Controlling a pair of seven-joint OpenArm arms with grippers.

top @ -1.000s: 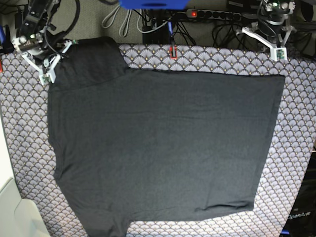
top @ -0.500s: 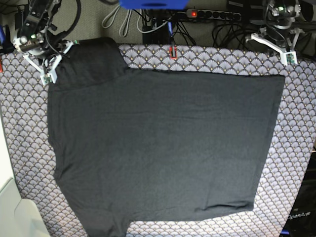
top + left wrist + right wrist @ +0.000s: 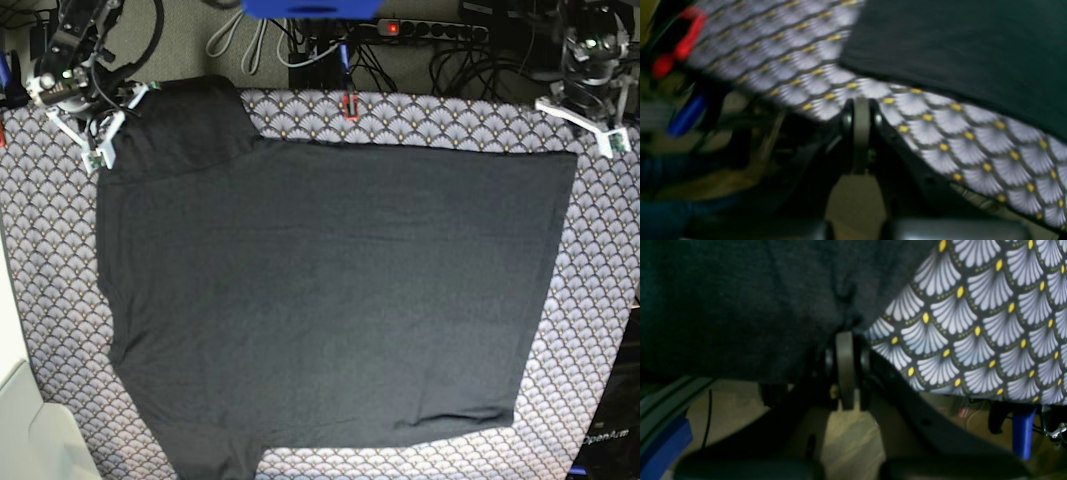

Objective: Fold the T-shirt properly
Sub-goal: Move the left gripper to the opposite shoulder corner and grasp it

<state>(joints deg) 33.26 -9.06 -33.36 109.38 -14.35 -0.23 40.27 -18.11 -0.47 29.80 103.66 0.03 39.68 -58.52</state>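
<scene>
Right gripper [image 3: 845,340] now clamped on T-shirt [image 3: 330,290] sleeve edge; left gripper [image 3: 598,120] closed, empty, moved outward. We judge fold starting.

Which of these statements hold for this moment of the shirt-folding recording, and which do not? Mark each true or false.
1. The dark charcoal knit T-shirt lies spread flat on the grey scallop-print cloth. True.
2. The right gripper is shut on the T-shirt's sleeve edge. True; the right wrist view shows dark fabric bunched at its closed tips.
3. The left gripper is holding the T-shirt. False; it is shut on nothing, above the patterned cloth and clear of the shirt.
4. The T-shirt is already folded in half. False; it lies open in a single spread.
5. A bright red cloth covers the table. False; the cloth is grey with yellow dots.
</scene>
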